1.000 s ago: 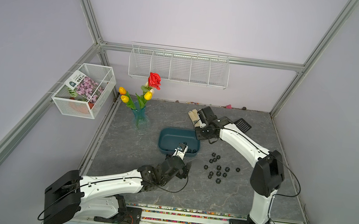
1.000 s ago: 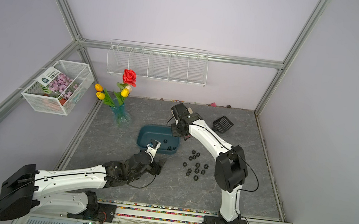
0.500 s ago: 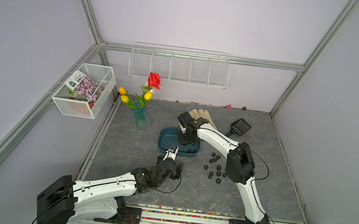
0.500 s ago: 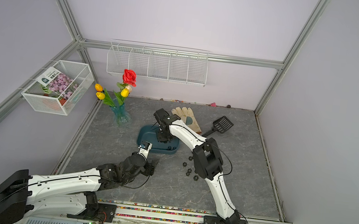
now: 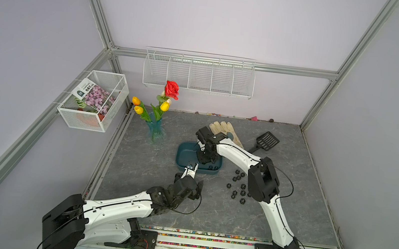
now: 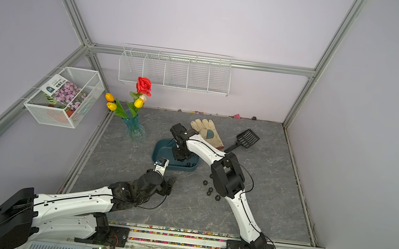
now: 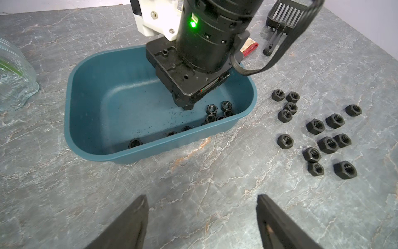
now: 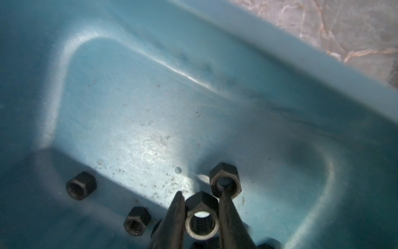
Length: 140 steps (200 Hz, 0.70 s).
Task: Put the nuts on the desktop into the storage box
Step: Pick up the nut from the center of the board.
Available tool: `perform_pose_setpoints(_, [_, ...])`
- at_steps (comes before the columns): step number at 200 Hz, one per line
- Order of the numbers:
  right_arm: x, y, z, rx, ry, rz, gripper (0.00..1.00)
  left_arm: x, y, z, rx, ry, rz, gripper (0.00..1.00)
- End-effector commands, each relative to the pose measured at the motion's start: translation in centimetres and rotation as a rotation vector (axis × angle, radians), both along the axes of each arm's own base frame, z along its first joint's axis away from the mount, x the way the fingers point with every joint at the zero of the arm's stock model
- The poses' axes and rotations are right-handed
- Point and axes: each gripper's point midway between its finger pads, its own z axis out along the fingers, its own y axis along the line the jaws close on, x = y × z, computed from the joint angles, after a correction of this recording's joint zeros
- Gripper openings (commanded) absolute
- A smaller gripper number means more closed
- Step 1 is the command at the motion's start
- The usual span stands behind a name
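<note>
The teal storage box [image 5: 184,154] [image 6: 160,151] sits mid-desktop. My right gripper [image 5: 205,161] [image 6: 180,158] reaches down inside it, shut on one black nut [image 8: 202,217] just above the box floor [image 8: 129,107]. Several more nuts [image 7: 212,108] [image 8: 81,185] lie in the box along its near wall. A loose cluster of nuts [image 5: 237,185] [image 7: 323,138] rests on the desktop to the right of the box, partly hidden under the right arm in a top view [image 6: 210,189]. My left gripper [image 5: 199,184] [image 7: 200,196] hovers open and empty over bare desktop just in front of the box.
A pale work glove [image 5: 223,131] and a black slotted scoop [image 5: 267,140] lie behind the box. A glass vase of flowers [image 5: 155,130] stands to its back left. White wire baskets [image 5: 91,100] [image 5: 198,74] hang on the walls.
The right arm swung from over the glove to the storage box and lowered its gripper inside. The left gripper drew back slightly from the box's front edge.
</note>
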Motion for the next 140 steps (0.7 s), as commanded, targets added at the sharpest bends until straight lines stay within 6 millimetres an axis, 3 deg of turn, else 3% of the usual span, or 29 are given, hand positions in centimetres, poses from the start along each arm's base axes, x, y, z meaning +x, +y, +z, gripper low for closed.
perform_pose_setpoints(1, [-0.6, 0.1, -1.5, -0.020, 0.034, 0.013, 0.28, 0.1, 0.1, -0.3, -0.013, 0.009, 0.010, 0.81])
perform_pose_setpoints(45, [-0.5, 0.0, -0.8, -0.022, 0.022, 0.016, 0.45, 0.1, -0.2, -0.4, -0.008, 0.015, 0.002, 0.81])
perform_pose_setpoints(78, [-0.4, -0.4, 0.7, -0.026, -0.001, 0.014, 0.49, 0.2, -0.5, -0.1, -0.009, 0.014, -0.007, 0.81])
perform_pose_setpoints(140, [-0.4, -2.6, 7.7, -0.020, -0.140, -0.015, 0.50, 0.1, -2.2, 1.9, -0.004, -0.017, -0.074, 0.81])
